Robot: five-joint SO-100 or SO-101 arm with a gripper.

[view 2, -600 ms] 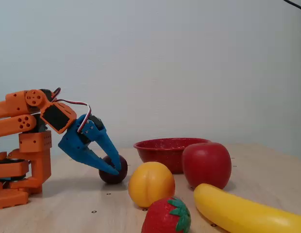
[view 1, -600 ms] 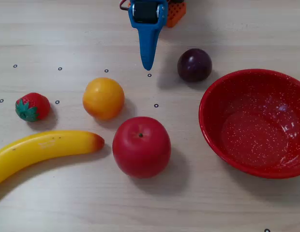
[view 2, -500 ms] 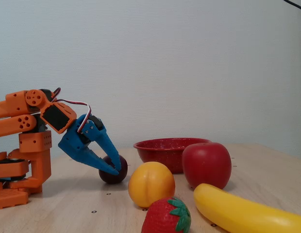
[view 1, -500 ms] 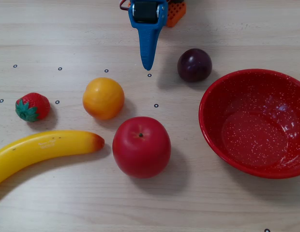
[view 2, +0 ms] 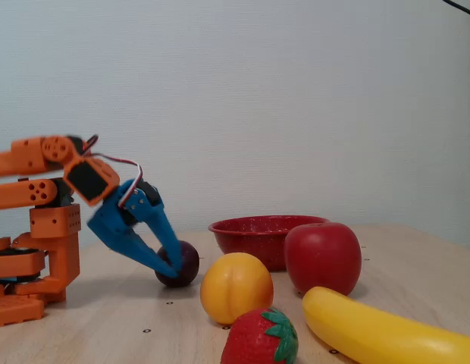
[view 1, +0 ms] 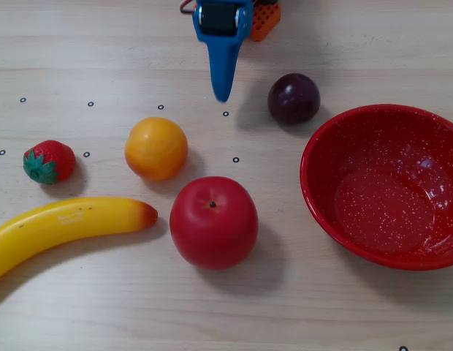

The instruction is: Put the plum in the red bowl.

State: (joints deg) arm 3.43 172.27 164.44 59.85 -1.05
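Observation:
The plum (view 1: 294, 98) is a dark purple-maroon round fruit lying on the table just left of the red bowl's far rim, apart from it. The red bowl (view 1: 318, 197) is large, speckled and empty, at the right. My blue gripper (view 1: 223, 93) reaches in from the top edge, its tip low over the table to the left of the plum and apart from it. In a fixed view from the side, the gripper (view 2: 173, 268) overlaps the plum (view 2: 188, 259), and its two fingers meet at the tips with nothing between them. The bowl (view 2: 250, 236) stands behind.
An orange ball (view 1: 155, 148), a red apple (view 1: 213, 221), a strawberry (view 1: 49, 161) and a banana (view 1: 62, 227) lie left of and in front of the gripper. The orange arm base (view 2: 38, 250) stands at the left in the side view.

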